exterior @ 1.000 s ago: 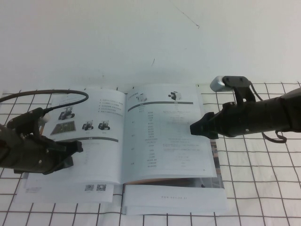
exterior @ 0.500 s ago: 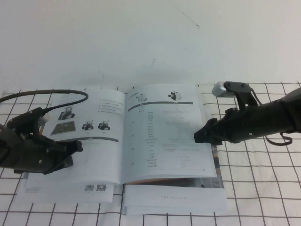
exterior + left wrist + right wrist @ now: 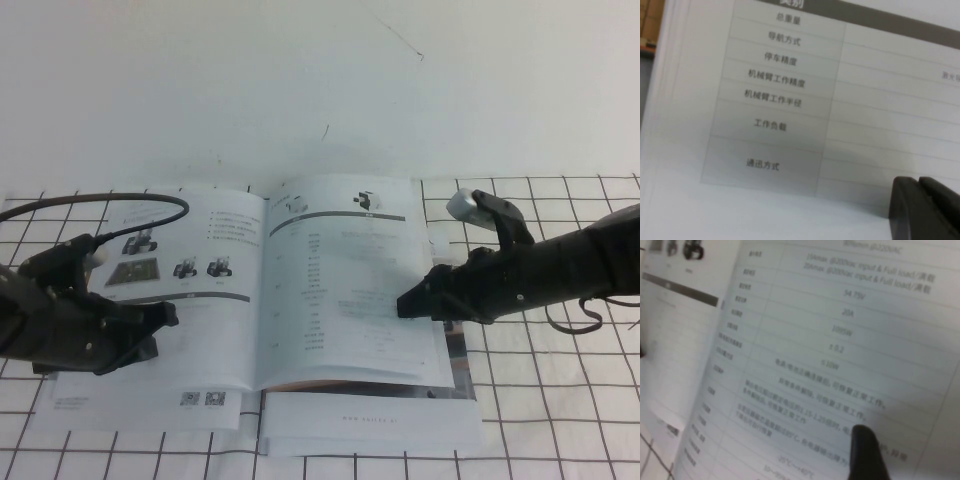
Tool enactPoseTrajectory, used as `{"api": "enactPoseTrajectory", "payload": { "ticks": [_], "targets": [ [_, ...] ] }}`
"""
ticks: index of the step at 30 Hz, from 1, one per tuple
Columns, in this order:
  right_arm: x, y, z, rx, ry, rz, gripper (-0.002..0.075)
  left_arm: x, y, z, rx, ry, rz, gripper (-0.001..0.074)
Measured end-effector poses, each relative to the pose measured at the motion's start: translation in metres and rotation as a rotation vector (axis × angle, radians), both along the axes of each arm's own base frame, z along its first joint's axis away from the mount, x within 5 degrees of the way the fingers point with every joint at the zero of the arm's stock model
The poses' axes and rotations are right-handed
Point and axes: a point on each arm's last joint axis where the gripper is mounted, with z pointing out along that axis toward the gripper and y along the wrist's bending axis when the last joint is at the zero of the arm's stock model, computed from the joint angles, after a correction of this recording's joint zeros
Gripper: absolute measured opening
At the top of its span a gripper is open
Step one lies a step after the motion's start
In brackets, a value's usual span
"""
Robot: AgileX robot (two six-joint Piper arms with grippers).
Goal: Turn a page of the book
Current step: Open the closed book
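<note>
Since the earlier frames, my right gripper point(image 3: 408, 303) has been advancing inward and downward over the right-hand page, while my left gripper point(image 3: 165, 316) is remaining in place. Going left to right: the left gripper is resting on the lower left-hand page of the book point(image 3: 300, 290), its two fingers pressed together, clenched on nothing, apparently pinning that side. The book is lying open on the gridded tablecloth point(image 3: 560, 420), with a loose sheet point(image 3: 370, 425) protruding below it. The right gripper is touching the right page's outer margin; whether its fingers are parted I cannot tell. I am judging the step to be the shifting of the leaf's edge; the next move is calling for catching a single leaf's edge and sweeping it leftward. The left arm's cable point(image 3: 120, 200) is crossing the landing page.
</note>
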Motion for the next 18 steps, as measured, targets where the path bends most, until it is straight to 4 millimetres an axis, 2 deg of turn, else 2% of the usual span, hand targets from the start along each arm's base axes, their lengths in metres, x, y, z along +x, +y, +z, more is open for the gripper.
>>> {"api": "enactPoseTrajectory", "payload": {
  "ticks": [10,18],
  "targets": [
    [-0.001,0.009,0.017,0.169,-0.035,0.021,0.0389,0.001,0.0,-0.002,-0.014,0.005,0.02,-0.0002],
    [-0.004,0.014,0.063,0.31,-0.151,0.029,0.0389,0.002,0.001,-0.001,-0.006,-0.008,0.027,-0.0002]
  ]
}}
